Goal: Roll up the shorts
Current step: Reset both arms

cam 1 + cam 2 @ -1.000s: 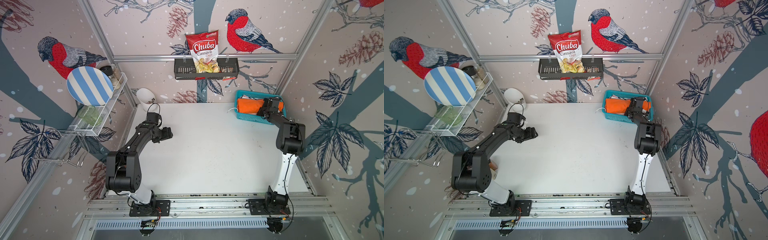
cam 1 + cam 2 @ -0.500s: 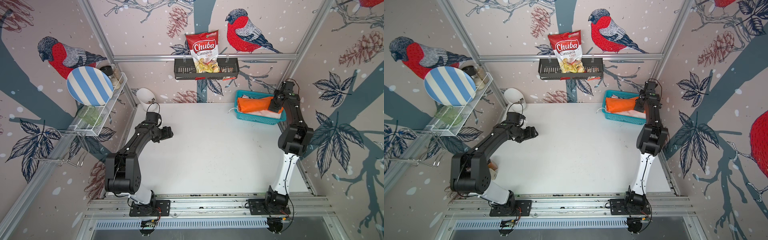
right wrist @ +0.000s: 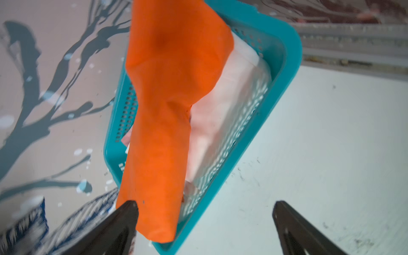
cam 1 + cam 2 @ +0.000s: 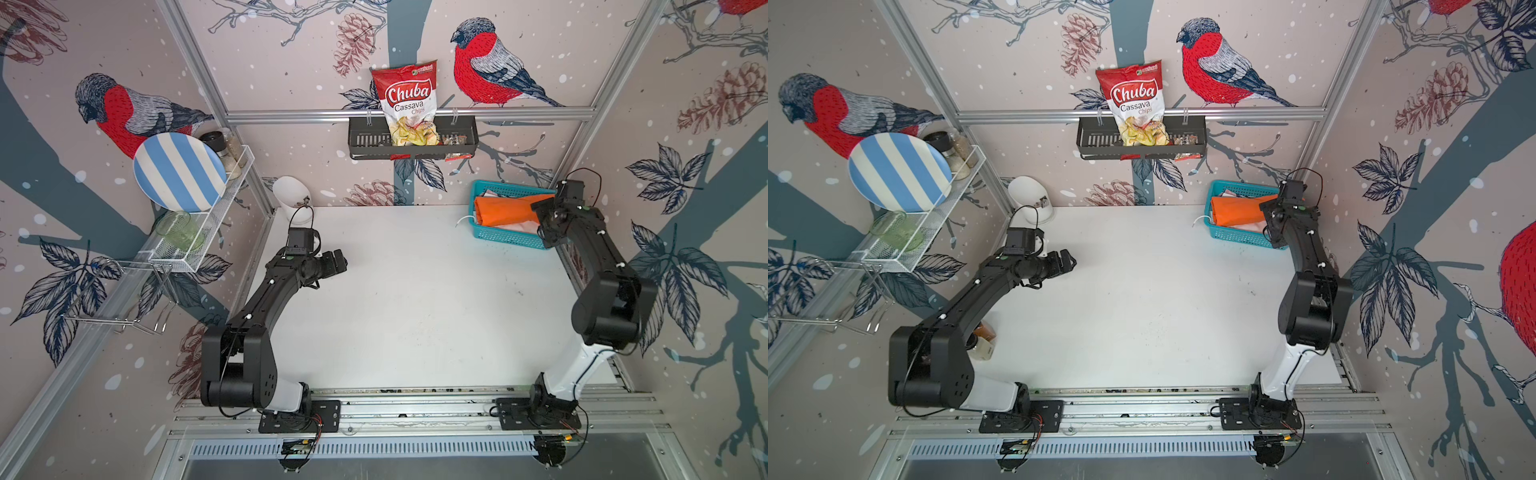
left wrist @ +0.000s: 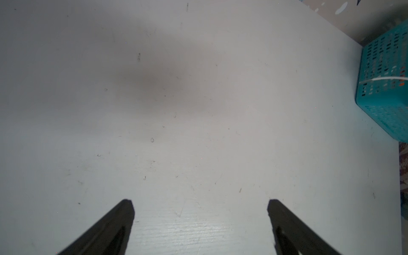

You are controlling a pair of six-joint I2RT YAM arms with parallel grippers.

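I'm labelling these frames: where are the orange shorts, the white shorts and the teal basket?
orange shorts (image 4: 505, 210): in a top view, middle of the cloth.
white shorts (image 3: 221, 114): right wrist view, bare fold inside the basket.
teal basket (image 4: 508, 239): in a top view, its front wall.

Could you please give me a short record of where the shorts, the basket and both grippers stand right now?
Orange shorts: long bundle lying on top in the basket, none of it on the table
White shorts: in the basket, under the orange pair
Basket: teal, at the far right corner of the table
Right gripper: at the basket's end, jaws open, orange cloth by one jaw, not clamped
Left gripper: above bare table, jaws open, holding nothing
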